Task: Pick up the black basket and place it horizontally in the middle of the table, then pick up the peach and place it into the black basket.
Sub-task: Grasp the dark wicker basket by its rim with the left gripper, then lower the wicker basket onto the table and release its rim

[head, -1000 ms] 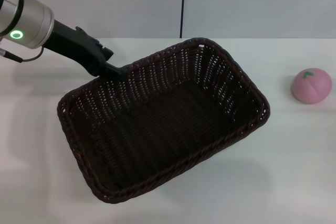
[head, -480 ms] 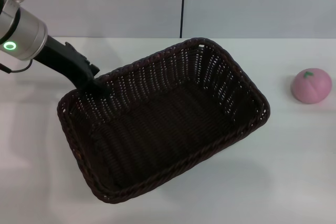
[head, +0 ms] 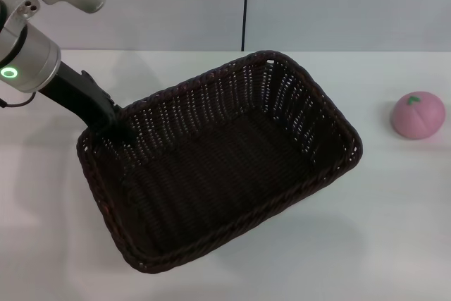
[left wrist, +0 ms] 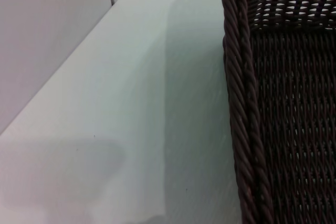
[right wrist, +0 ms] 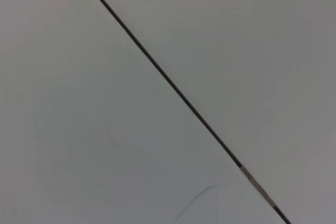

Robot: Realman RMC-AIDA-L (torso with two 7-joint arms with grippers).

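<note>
Head view: left gripper (head: pixel 118 130) farther left along black basket (head: pixel 232 167)

The left gripper (head: pixel 121 134) is dark against the dark basket (head: pixel 218 163) rim at the far-left corner, so its fingertips just melt into the weave and there's no telling if they're spread or closed. The left wrist view doesn't help: only a strip of braided rim (left wrist: pixel 242 103) and some side wall, cut off by the picture's edge, no fingers in it. The arm's upper part runs out of the head view at the top-left corner. The right wrist view is just a plain grey surface with a thin dark line (right wrist: pixel 178 94) across it.
</note>
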